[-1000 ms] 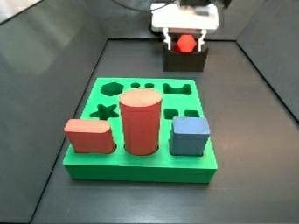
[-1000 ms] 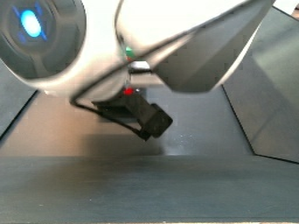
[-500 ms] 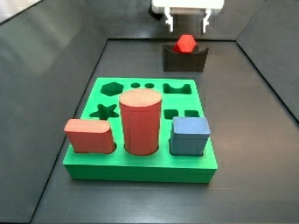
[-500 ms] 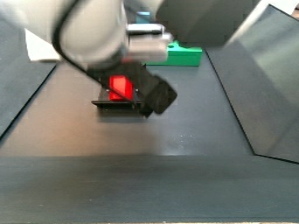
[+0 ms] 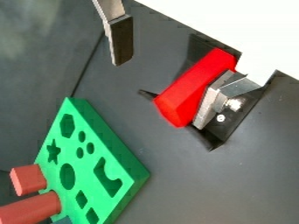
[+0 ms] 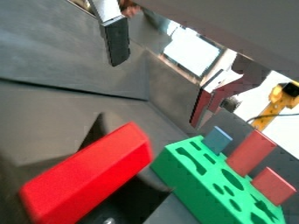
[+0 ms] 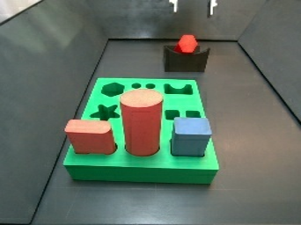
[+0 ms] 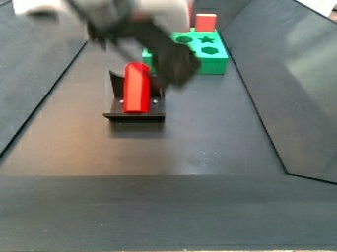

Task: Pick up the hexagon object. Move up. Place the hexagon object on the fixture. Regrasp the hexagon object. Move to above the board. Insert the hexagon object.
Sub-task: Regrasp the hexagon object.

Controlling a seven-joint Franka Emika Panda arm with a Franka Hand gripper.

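Red hexagon object [image 7: 186,42] on fixture [image 7: 185,60], gripper [image 7: 193,6] above, empty

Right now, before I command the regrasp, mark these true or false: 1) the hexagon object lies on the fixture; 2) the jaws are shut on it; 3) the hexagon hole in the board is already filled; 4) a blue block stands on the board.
1) True: the hexagon object rests on the fixture.
2) False: the gripper is above it, jaws open and empty.
3) False: the hexagon hole in the board is vacant.
4) True: the blue block stands beside the tall cylinder.
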